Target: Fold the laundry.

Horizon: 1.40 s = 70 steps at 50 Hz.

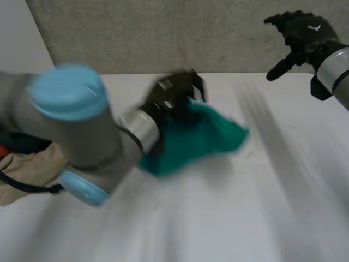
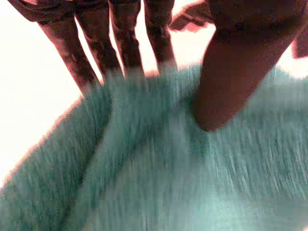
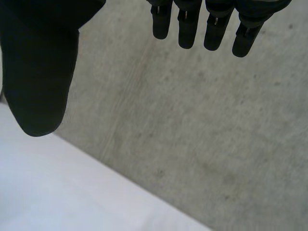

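Observation:
A teal cloth [image 1: 202, 136] hangs from my left hand above the middle of the white table [image 1: 245, 218]. My left arm reaches across to it, and my left hand [image 1: 174, 95] is at the cloth's far left edge. In the left wrist view the fingers [image 2: 122, 43] dip behind a raised fold of the teal cloth [image 2: 159, 163] while the thumb [image 2: 231, 72] presses on its near side, pinching the fold. My right hand [image 1: 300, 33] hangs high at the back right, far from the cloth. Its fingers [image 3: 211, 24] and thumb [image 3: 41, 67] are straight and hold nothing.
A beige garment [image 1: 24, 169] is heaped at the table's left edge, with something red [image 1: 4, 148] behind it. A grey concrete wall [image 1: 163, 33] runs along the table's far edge.

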{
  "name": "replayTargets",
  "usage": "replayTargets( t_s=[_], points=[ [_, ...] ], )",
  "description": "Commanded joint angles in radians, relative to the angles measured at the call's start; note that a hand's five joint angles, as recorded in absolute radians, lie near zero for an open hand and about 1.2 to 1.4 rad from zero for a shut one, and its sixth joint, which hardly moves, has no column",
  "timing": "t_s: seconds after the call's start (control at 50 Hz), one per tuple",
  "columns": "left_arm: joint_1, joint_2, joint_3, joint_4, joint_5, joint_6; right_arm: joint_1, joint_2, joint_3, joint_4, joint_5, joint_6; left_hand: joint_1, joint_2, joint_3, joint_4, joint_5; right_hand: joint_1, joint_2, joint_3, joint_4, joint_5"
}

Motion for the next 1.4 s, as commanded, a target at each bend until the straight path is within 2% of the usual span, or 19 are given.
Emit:
replayTargets(
  t_s=[0.02,0.08,0.16,0.24,0.3,0.32,0.42,0.46,0.54,0.64,0.8,0.9,0.96,0.98,1.04,1.1,1.26,1.34,1.4],
  points=[
    [-0.041,-0.076,0.038,-0.017,0.036,0.033,0.027,0.065,-0.018,0.054,0.010,-0.098,-0.551,-0.602,-0.606,-0.602,-0.601,-0.046,-0.036,-0.029,-0.026,-0.040],
    [-0.001,-0.030,0.048,-0.037,0.010,0.049,0.041,0.070,-0.020,0.062,0.016,-0.132,-0.551,-0.602,-0.606,-0.602,-0.601,-0.046,-0.036,-0.029,-0.026,-0.040],
    [0.091,0.064,0.037,-0.057,-0.022,0.085,0.057,0.063,-0.018,0.083,0.018,-0.172,-0.551,-0.602,-0.606,-0.602,-0.601,-0.046,-0.036,-0.029,-0.026,-0.040],
    [0.191,0.147,-0.009,-0.098,-0.019,0.179,0.080,0.041,-0.018,0.152,0.012,-0.216,-0.551,-0.602,-0.606,-0.602,-0.601,-0.046,-0.036,-0.029,-0.026,-0.040],
    [0.268,0.191,-0.061,-0.160,-0.007,0.294,0.110,0.020,-0.009,0.265,0.007,-0.302,-0.551,-0.602,-0.606,-0.602,-0.601,-0.046,-0.036,-0.029,-0.026,-0.040],
    [0.301,0.202,-0.087,-0.189,0.007,0.362,0.132,0.010,0.005,0.332,0.003,-0.368,-0.551,-0.602,-0.606,-0.602,-0.601,-0.046,-0.036,-0.029,-0.026,-0.040],
    [0.416,0.188,-0.152,-0.242,0.065,0.553,0.211,-0.007,0.114,0.491,-0.002,-0.566,-0.551,-0.602,-0.606,-0.602,-0.601,-0.008,0.002,0.009,0.012,-0.002],
    [0.462,0.153,-0.162,-0.264,0.108,0.611,0.248,-0.017,0.187,0.467,0.001,-0.612,-0.551,-0.602,-0.606,-0.602,-0.601,0.083,0.092,0.100,0.102,0.089],
    [0.508,0.061,-0.158,-0.316,0.162,0.657,0.297,-0.033,0.307,0.346,0.025,-0.603,-0.551,-0.602,-0.606,-0.602,-0.601,0.294,0.304,0.311,0.314,0.300],
    [0.527,-0.046,-0.130,-0.328,0.165,0.691,0.334,-0.031,0.434,0.183,0.064,-0.589,-0.551,-0.602,-0.606,-0.602,-0.601,0.271,0.281,0.288,0.291,0.278],
    [0.528,-0.151,-0.093,-0.264,0.108,0.711,0.350,0.009,0.534,0.034,0.066,-0.582,-0.551,-0.602,-0.606,-0.602,-0.601,0.227,0.237,0.244,0.247,0.233],
    [0.518,-0.172,-0.092,-0.159,0.050,0.705,0.350,0.052,0.547,-0.081,0.070,-0.572,-0.041,-0.092,-0.096,-0.092,-0.090,0.265,0.275,0.282,0.285,0.272],
    [0.506,-0.175,-0.092,-0.122,0.036,0.705,0.351,0.082,0.542,-0.112,0.072,-0.572,0.188,0.137,0.134,0.138,0.139,0.303,0.313,0.320,0.323,0.309],
    [0.496,-0.177,-0.090,-0.100,0.030,0.710,0.351,0.101,0.533,-0.121,0.072,-0.574,0.326,0.275,0.271,0.275,0.277,0.396,0.406,0.414,0.416,0.403],
    [0.484,-0.174,-0.084,-0.066,0.022,0.705,0.347,0.130,0.510,-0.127,0.073,-0.574,0.549,0.499,0.495,0.499,0.500,0.599,0.609,0.616,0.619,0.606],
    [0.470,-0.177,-0.058,-0.029,0.021,0.702,0.339,0.164,0.442,-0.121,0.081,-0.575,0.670,0.619,0.615,0.619,0.621,1.174,1.183,1.191,1.194,1.180],
    [0.430,-0.160,0.172,0.076,-0.031,0.699,0.252,0.118,0.108,-0.167,0.174,-0.497,0.670,0.619,0.616,0.620,0.621,1.176,1.185,1.193,1.196,1.182],
    [0.438,-0.117,0.330,0.194,-0.080,0.644,0.186,0.078,-0.056,-0.311,0.213,-0.414,0.670,0.619,0.616,0.620,0.621,1.176,1.185,1.193,1.196,1.182],
    [0.450,-0.080,0.420,0.314,-0.119,0.538,0.133,0.049,-0.107,-0.490,0.228,-0.359,0.670,0.619,0.616,0.620,0.621,1.176,1.185,1.193,1.196,1.182]
  ],
)
